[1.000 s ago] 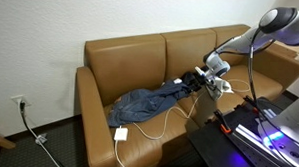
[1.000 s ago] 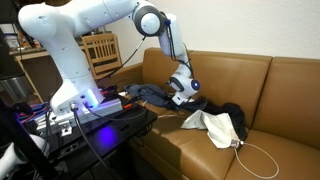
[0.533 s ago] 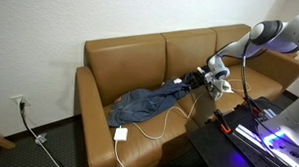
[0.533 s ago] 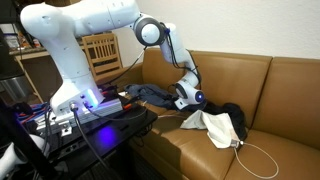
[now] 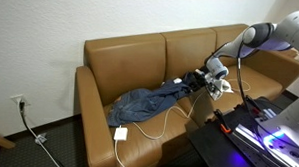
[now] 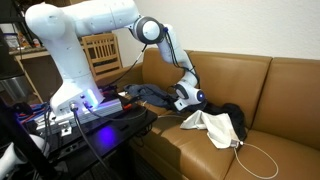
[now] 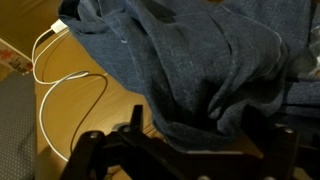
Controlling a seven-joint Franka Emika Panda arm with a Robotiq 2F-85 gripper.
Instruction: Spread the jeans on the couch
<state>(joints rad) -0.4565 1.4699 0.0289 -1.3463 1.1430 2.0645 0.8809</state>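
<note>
1. The couch point(image 5: 130, 68), wide and in tan-brown leather, takes up both exterior views point(image 6: 250, 80). The jeans point(image 5: 147, 103) lie rumpled on its seat, running from the cushion beside the couch's fully visible arm toward the middle cushion.
2. The arm point(image 5: 276, 30) reaches in over the couch. The end effector point(image 5: 202, 79) is low over the middle of the seat, right at the end of the jeans that lies farthest from that couch arm.
3. Seen along the couch in an exterior view, the end effector point(image 6: 183, 99) sits just above the seat leather. The jeans point(image 6: 148, 94) are bunched beyond it, toward the couch's far arm, and the clutter on the bench point(image 6: 120, 128) partly hides them.
4. In the wrist view blue denim point(image 7: 190, 60) fills the upper half. The end effector point(image 7: 185, 150) has its fingers spread wide, one at each side along the bottom edge, with nothing clamped.
5. A fold of denim hangs just ahead of the gap between the fingers. Whether it touches either finger cannot be told.
6. The white cable point(image 7: 37, 62) loops over the bare couch seat point(image 7: 110, 110) beside the jeans. Its plug block point(image 5: 121, 134) rests on the seat beside the couch arm, just in front of the jeans.
7. A pale cloth point(image 6: 212, 126) and a dark garment point(image 6: 233, 114) lie touching each other on the couch seat. They are on the side of the end effector away from the jeans.
</note>
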